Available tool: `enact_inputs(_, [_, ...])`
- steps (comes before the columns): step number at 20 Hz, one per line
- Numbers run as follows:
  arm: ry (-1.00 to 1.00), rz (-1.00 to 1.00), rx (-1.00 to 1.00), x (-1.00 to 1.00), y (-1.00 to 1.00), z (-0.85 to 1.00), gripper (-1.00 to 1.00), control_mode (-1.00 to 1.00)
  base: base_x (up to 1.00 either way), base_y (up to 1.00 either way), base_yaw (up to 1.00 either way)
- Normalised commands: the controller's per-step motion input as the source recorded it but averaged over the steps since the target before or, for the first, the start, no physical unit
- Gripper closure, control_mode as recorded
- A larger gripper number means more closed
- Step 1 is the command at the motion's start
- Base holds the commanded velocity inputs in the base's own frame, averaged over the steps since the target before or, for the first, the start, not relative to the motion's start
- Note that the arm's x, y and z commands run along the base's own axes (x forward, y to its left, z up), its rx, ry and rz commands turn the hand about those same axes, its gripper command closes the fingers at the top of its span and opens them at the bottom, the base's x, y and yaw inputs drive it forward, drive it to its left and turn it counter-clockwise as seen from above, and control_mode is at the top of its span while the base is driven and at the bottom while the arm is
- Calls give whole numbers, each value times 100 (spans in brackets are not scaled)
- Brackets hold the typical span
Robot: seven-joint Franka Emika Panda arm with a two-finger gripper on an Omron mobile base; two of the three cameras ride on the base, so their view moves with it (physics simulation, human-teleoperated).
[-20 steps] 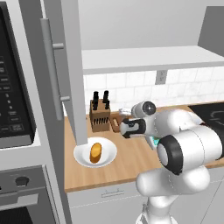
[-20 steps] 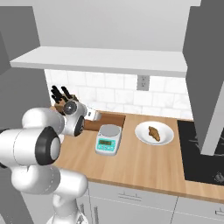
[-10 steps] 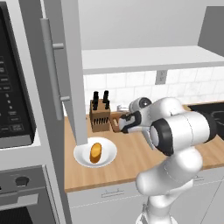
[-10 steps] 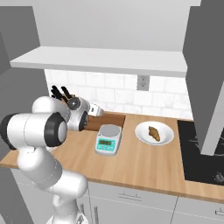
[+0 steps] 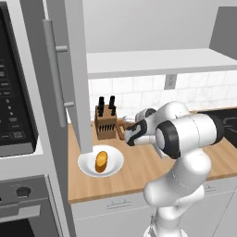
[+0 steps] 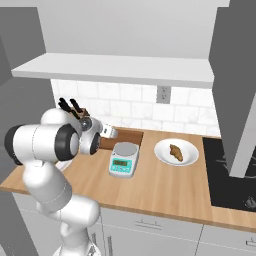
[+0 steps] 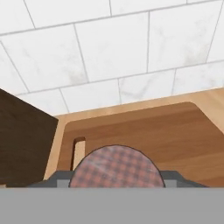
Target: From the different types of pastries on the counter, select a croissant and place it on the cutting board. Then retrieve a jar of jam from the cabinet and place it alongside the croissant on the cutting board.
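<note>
The fingers (image 7: 116,183) grip the jar of jam (image 7: 116,167), held between them above the cutting board (image 7: 175,131) by the table's back edge.

two plates (image 5: 101,162), one scale (image 6: 123,159), one knife block (image 5: 105,122)

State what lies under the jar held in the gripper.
The cutting board lies under the jar, with tiled wall beyond. The board directly beneath is bare.
</note>
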Motion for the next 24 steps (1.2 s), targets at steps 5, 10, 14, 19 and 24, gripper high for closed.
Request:
enact_inputs(5, [-1, 0, 0, 4, 0, -11, 100, -100, 0, 0, 0])
enact_inputs(10, [-5, 0, -8, 13, 0, -16, 100, -100, 0, 0, 0])
enact_inputs(14, [2, 0, 2, 0, 0, -28, 100, -100, 0, 0, 0])
enact_inputs(19, [1, 0, 3, 0, 0, -17, 100, -100, 0, 0, 0])
enact_inputs(24, [-1, 0, 3, 3, 0, 1, 100, -100, 0, 0, 0])
